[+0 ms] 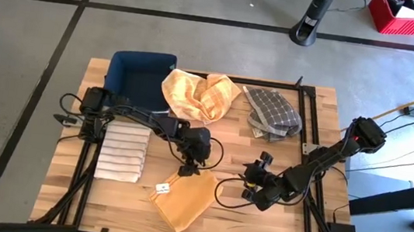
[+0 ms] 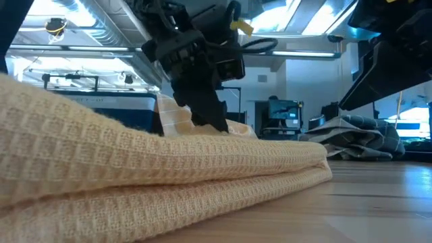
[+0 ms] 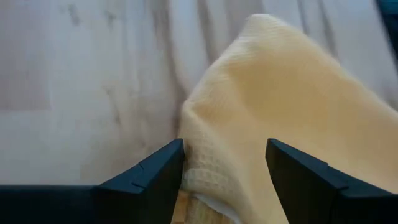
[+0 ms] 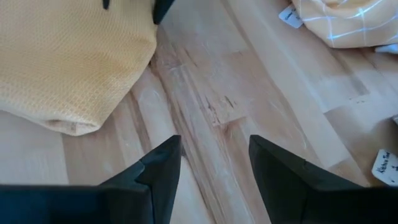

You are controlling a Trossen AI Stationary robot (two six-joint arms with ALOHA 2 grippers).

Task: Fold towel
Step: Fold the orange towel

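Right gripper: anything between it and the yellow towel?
Nothing visible. Bare wood lies between the open right gripper and the folded yellow towel. The left gripper, open, hangs at the towel's far corner.

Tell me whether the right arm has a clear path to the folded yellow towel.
Probably yes: the right end effector stands open beside the yellow towel, with only bare table between.

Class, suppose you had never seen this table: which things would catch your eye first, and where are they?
The folded yellow towel at the table's near edge stands out, with the left hand open over its far corner. Behind it a crumpled orange checked cloth lies beside a dark blue bin. The right hand waits open, right of the towel.
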